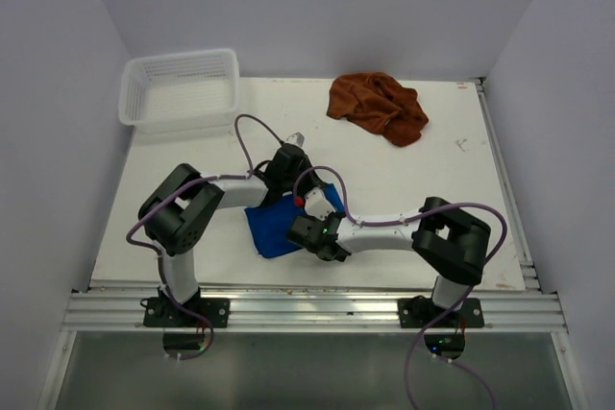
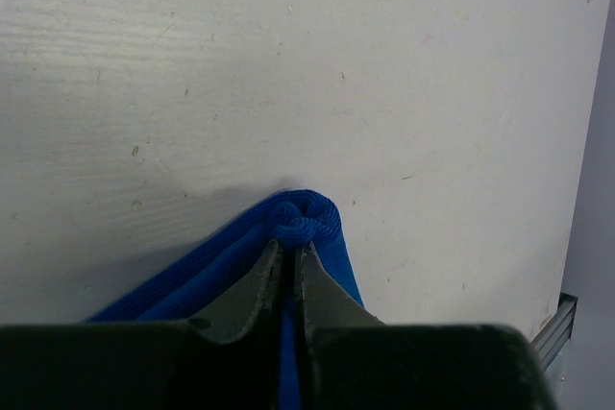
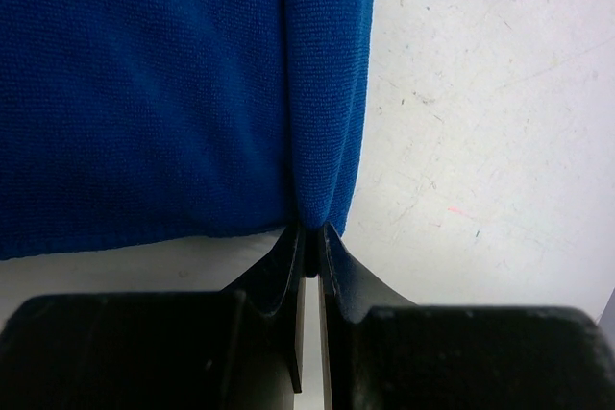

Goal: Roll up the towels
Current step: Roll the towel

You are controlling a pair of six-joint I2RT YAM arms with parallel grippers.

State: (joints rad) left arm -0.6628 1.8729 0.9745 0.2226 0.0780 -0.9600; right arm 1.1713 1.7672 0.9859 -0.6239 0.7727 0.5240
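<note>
White desk (image 1: 432, 189) held the blue towel (image 1: 274, 228) at near centre, the brown towel (image 1: 377, 106) crumpled at the far edge, just right of centre. Left tool (image 2: 286, 245) pinched the blue towel's corner; right tool (image 3: 312, 229) pinched its fold.

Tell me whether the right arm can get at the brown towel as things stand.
Probably not yet. The right gripper is pinched shut on the blue towel, so it must let go first. Beyond that the way looks free: only bare table lies between it and the brown towel.
</note>
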